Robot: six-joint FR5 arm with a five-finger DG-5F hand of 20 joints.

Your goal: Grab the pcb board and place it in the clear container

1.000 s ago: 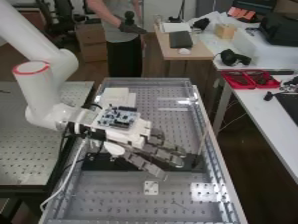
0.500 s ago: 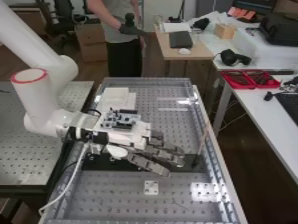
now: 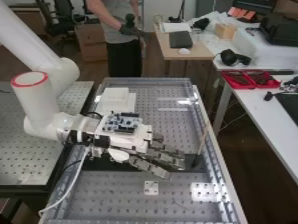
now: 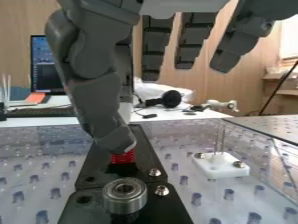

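Note:
In the high view the hand (image 3: 150, 166) hangs above the black strip across the bench, its fingers straight and spread. In the wrist view the hand (image 4: 93, 95) has its thumb pointing down, with the tip right by a small red piece (image 4: 123, 157) on the black plate (image 4: 100, 167). This red piece looks like a small pcb with pins; whether the thumb touches it I cannot tell. The fingers hang straight, away from it. A clear-walled surround (image 3: 219, 161) edges the perforated bench; I cannot tell whether this is the clear container.
A round metal bearing (image 4: 124, 196) stands on the black plate near the red piece. Beside the plate is a white block (image 4: 220, 165) with thin upright pins. A thin rod (image 3: 202, 142) stands near the bench's right wall. A blue-white circuit board (image 3: 122, 122) rides on the arm's wrist.
The hand and wrist have hardly moved in the high view. The fingers keep about the same straight shape.

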